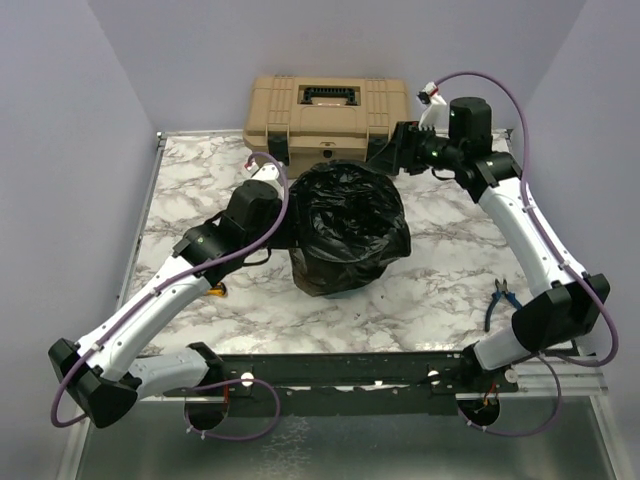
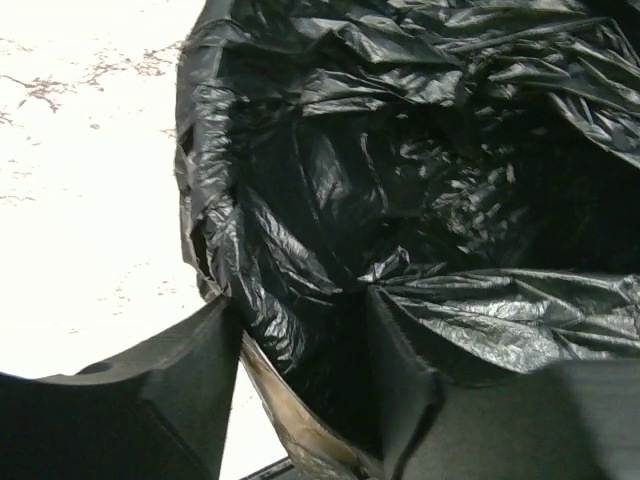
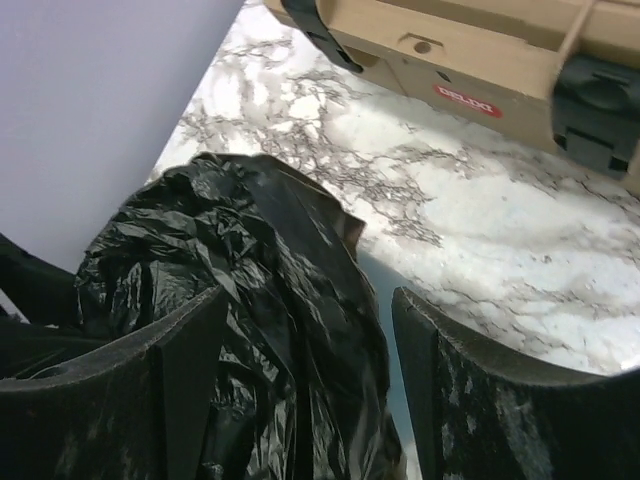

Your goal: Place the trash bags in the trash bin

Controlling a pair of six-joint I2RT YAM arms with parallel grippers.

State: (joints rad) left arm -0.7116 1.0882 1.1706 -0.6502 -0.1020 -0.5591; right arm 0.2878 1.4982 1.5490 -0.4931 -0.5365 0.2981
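Centrally, one black trash bag (image 1: 350, 215) is draped over one teal trash bin (image 3: 385, 300). Both claws are held spread: left gripper (image 2: 300, 305) astride the rim, right gripper (image 3: 308, 300) above the bag.

Left arm (image 1: 150, 310) and right arm (image 1: 530, 235): white link shells joined by black joint housings. A purple cable (image 1: 519, 118) runs along each arm. Wrist housings carry a green indicator light (image 1: 452, 113). Left tool (image 2: 300, 340) and right tool (image 3: 310, 340): thick matte-black fingers (image 3: 190, 400) with flat inner faces.
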